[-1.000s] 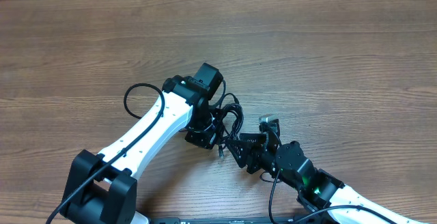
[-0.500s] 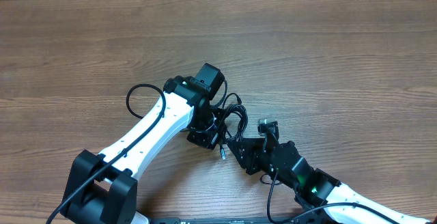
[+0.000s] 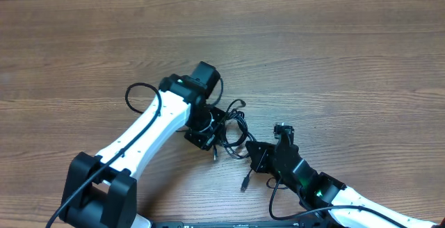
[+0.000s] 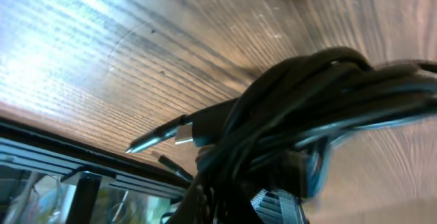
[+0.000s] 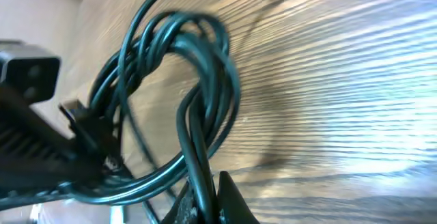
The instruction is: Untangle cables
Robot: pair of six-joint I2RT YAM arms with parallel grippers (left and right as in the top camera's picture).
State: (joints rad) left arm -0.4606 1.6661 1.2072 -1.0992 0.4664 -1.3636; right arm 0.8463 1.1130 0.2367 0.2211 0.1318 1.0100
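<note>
The cables [image 3: 233, 129] are a bunch of thin black cords looped together at the table's middle, strung between my two grippers. My left gripper [image 3: 211, 136] is shut on the bunch's left side. In the left wrist view the cables [image 4: 307, 121] fill the right part of the frame, a silver-tipped plug [image 4: 156, 138] sticks out to the left, and the jaws are hidden behind the cords. My right gripper [image 3: 257, 156] is shut on a couple of strands. In the right wrist view the cables [image 5: 179, 60] loop upward from between the dark fingers [image 5: 232, 200]. A loose plug end [image 3: 245, 184] lies by the right gripper.
The wooden table [image 3: 334, 61] stretches away on all sides of the bunch. A thicker black wire [image 3: 135, 92] loops off the left arm's white link. A dark rail at the table's front edge [image 4: 61, 159] shows in the left wrist view.
My right gripper has closed on strands of the bunch and drawn back to the right. The left gripper shifted slightly left. The bunch is stretched wider, and a plug end now trails by the right gripper.
</note>
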